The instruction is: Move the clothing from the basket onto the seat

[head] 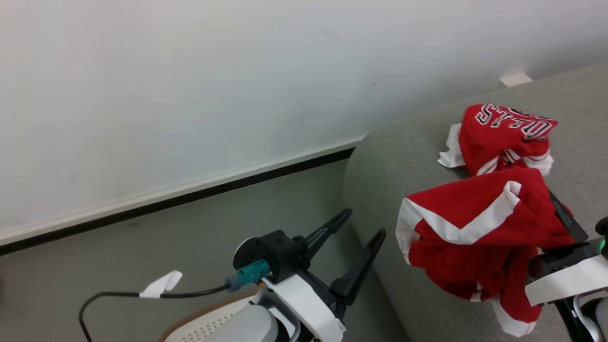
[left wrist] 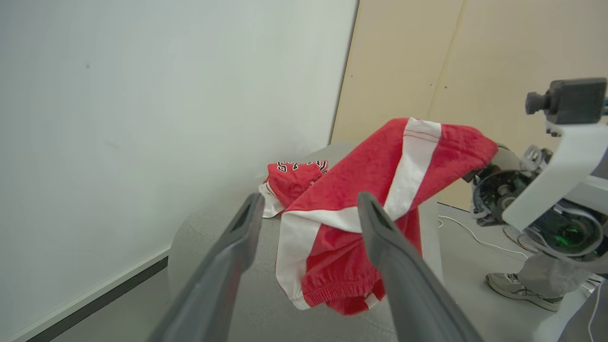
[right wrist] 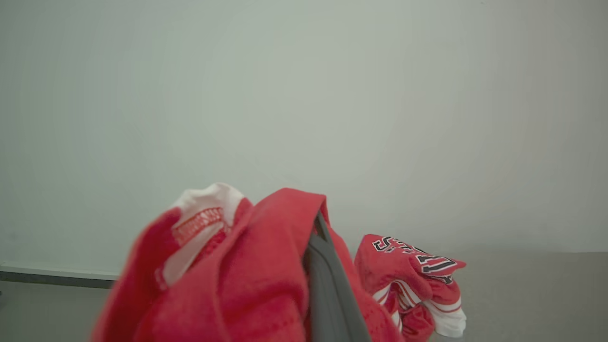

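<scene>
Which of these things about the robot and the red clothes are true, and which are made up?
1. The left gripper has its jaws open, with nothing in them. True.
2. The right gripper has its jaws shut on the striped red garment. True.
3. The left gripper is holding the lettered red garment. False: the lettered red garment lies loose on the seat, with no jaws on it.
4. The seat is bright blue. False: it is light grey.
</scene>
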